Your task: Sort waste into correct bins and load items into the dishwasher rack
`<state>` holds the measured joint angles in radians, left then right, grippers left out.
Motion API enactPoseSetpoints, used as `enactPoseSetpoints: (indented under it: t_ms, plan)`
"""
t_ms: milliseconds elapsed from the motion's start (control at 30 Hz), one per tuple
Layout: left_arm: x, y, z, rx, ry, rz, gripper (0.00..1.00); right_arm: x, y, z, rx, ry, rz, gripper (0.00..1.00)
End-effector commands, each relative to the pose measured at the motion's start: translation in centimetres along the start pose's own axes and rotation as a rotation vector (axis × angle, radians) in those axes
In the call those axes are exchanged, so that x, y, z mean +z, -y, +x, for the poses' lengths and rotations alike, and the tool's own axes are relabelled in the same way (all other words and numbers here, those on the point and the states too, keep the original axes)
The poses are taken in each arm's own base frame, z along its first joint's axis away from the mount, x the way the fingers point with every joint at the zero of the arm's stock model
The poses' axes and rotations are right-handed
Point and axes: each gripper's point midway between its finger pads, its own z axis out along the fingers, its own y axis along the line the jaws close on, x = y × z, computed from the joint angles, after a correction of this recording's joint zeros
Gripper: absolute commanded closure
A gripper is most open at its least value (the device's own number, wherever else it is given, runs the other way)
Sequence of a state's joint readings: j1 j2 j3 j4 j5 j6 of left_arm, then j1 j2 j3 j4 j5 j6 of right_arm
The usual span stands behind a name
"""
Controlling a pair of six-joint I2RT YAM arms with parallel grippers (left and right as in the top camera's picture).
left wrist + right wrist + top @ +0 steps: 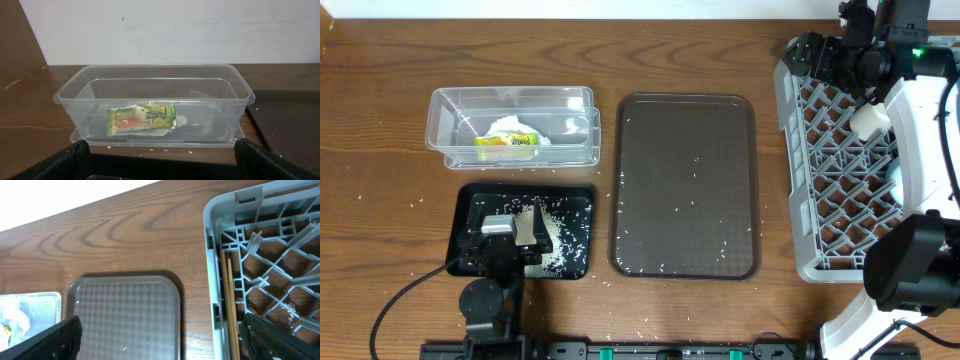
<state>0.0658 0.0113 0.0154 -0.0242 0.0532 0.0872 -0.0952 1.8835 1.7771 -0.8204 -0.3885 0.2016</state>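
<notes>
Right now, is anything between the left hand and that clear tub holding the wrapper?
Nothing visible. The open left hand hovers over the black tray; the clear tub, wrapper inside, sits just beyond, uncovered.

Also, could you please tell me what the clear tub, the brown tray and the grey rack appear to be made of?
Clear tub: thin, glossy transparent plastic; the wrapper shows through its wall.
Brown tray: probably moulded plastic, matte, with a fine diamond texture.
Grey rack: rigid moulded plastic with dull lattice ribs.
</notes>
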Motion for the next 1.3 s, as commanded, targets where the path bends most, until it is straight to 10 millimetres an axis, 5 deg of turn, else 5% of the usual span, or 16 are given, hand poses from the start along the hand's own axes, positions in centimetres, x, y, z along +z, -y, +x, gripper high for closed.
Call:
enactPoseSetpoints:
  t_ms: [0,167,267,500,733,933,1100,1267]
  plan:
    - [0.1,-0.3,1.6,0.017,-0.055,-0.016,0.05,-0.6,-0.6,-0.4,-0.002,0.014,-0.009,0.01]
    - [0.1,-0.3,1.6,0.017,-0.055,-0.016,0.06,-0.8,3.4,-1.1,-0.106,0.043,0.211,0.01]
    - [0.1,-0.3,1.6,0.017,-0.055,-0.016,0.05,-0.8,4.0,-1.2,-0.102,0.045,0.24,0.01]
    - [0.1,-0.3,1.6,0.017,-0.055,-0.016,0.05,-1.5,3.8,0.0,-0.096,0.003,0.246,0.01]
    - [0.1,-0.3,1.6,0.017,-0.055,-0.016,0.05,-7.3,2.7,0.1,-0.151,0.078,0.392,0.01]
    - [0.1,-0.3,1.6,0.017,-0.055,-0.016,0.05,-9.1,0.4,0.1,-0.219,0.21,0.369,0.01]
    - [0.1,-0.3,1.6,0.017,-0.055,-0.016,0.05,-8.1,0.4,2.7,-0.257,0.326,0.321,0.01]
    - [0.1,-0.3,1.6,0.017,-0.055,-0.016,0.05,-7.5,-0.1,7.2,-0.298,0.443,0.194,0.01]
